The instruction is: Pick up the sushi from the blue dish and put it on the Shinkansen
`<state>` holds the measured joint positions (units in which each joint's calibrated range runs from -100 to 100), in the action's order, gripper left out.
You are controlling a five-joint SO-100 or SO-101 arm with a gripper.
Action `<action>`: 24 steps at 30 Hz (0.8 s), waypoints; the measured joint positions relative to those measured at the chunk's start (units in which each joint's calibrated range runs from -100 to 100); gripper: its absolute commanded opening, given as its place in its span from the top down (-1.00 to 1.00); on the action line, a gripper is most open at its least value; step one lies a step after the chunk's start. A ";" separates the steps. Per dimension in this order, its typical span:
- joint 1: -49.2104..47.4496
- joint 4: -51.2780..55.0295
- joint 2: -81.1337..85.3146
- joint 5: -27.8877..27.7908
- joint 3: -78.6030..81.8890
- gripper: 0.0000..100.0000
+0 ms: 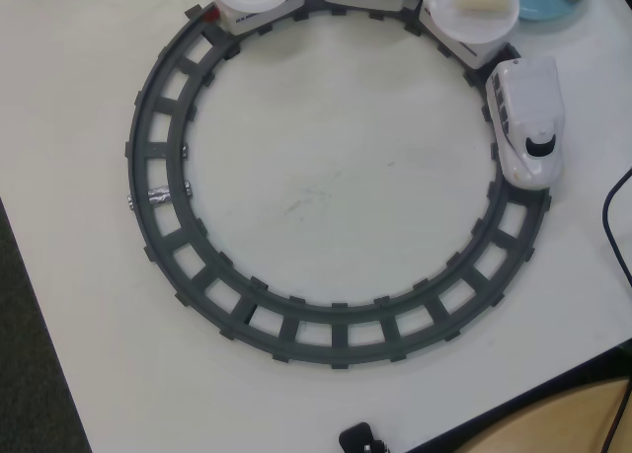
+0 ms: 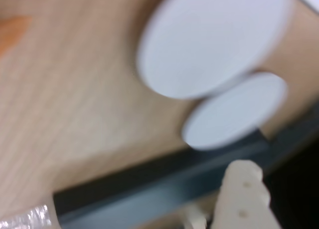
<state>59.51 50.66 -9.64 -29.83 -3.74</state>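
Half the blue dish (image 1: 538, 1) is cut off beside the Shinkansen (image 1: 526, 120).

Overhead view: a white table (image 1: 326, 206) with a smooth, faintly scuffed top fills most of the frame under even, soft light. Dark grey floor (image 1: 30, 374) borders its left edge; a pale wooden surface (image 1: 563, 423) shows at the lower right corner. Wrist view, blurred: a light wood-grain surface (image 2: 75, 99) edged by a dark strip (image 2: 149, 184).
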 measured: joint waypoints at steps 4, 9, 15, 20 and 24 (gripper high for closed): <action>-1.89 0.00 -6.06 -3.61 -1.53 0.34; -5.59 0.00 -9.68 -5.59 -1.71 0.34; -11.66 0.00 -10.44 -6.59 -1.80 0.34; -12.45 0.00 -10.86 -9.78 -1.80 0.34; -13.15 0.00 -10.95 -11.14 -1.80 0.34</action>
<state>46.36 50.66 -20.59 -40.97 -5.54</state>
